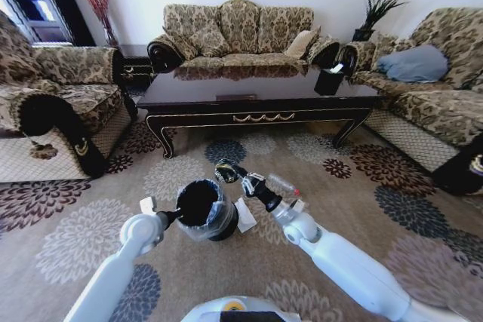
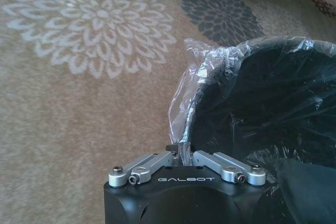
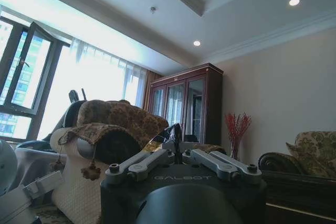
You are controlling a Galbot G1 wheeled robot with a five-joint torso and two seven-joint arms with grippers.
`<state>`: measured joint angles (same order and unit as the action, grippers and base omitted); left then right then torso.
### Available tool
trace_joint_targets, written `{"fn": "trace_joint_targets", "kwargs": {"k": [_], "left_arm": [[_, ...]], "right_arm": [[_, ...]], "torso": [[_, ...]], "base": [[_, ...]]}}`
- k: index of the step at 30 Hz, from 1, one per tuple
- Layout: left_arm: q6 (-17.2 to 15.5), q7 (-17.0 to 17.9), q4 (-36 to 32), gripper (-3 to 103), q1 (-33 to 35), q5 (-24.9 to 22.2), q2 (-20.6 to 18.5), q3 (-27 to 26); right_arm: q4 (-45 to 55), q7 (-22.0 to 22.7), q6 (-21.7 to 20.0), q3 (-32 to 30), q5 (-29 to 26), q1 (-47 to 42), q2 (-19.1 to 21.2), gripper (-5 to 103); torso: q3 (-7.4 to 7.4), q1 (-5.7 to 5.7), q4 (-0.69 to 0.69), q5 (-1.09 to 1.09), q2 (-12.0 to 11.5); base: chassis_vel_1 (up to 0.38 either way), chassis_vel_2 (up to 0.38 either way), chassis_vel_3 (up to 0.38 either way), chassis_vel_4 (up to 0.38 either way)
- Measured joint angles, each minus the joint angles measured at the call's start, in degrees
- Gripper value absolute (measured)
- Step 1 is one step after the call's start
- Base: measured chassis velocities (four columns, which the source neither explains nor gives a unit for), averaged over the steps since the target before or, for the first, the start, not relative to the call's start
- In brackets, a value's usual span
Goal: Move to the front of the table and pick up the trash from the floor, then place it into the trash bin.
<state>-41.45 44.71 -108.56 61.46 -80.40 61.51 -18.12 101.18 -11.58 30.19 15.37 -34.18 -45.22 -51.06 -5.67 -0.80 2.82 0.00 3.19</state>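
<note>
The trash bin (image 1: 202,209), round and black with a clear bag over its rim, stands on the carpet in front of me. My left gripper (image 1: 173,217) is shut on its left rim; the left wrist view shows that gripper (image 2: 181,152) pinching rim and bag (image 2: 210,72). My right gripper (image 1: 226,172) hangs just above the bin's far edge, shut on a dark, gold-glinting scrap of trash (image 3: 169,136). A clear bottle with a red cap (image 1: 284,184) and a white paper piece (image 1: 246,215) lie on the floor beside the bin. The table (image 1: 264,118) stands beyond.
Patterned sofas ring the table: one on the left (image 1: 60,103), one behind (image 1: 241,32), one on the right (image 1: 430,88). A dark box (image 1: 330,81) sits on the table's right end. Flowered carpet (image 1: 68,239) spreads around the bin.
</note>
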Motion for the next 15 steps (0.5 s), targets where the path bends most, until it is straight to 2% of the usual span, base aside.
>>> {"fn": "trace_joint_targets", "kwargs": {"k": [8,15], "left_arm": [[-0.1,3.1,2.0,0,-4.9,-3.1,3.3,3.8],[-0.2,3.5,0.6,0,-5.0,-3.9,3.0,3.7]], "right_arm": [[-7.1,-0.5,1.9,4.1,4.7,5.1,-2.2,2],[-8.2,-0.8,1.8,3.7,6.5,4.5,-1.4,2]], "torso": [[0.00,0.00,0.01,0.00,0.0],[0.01,0.00,0.01,0.00,0.0]], "base": [[0.000,0.000,0.000,0.000],[0.000,0.000,0.000,0.000]]}}
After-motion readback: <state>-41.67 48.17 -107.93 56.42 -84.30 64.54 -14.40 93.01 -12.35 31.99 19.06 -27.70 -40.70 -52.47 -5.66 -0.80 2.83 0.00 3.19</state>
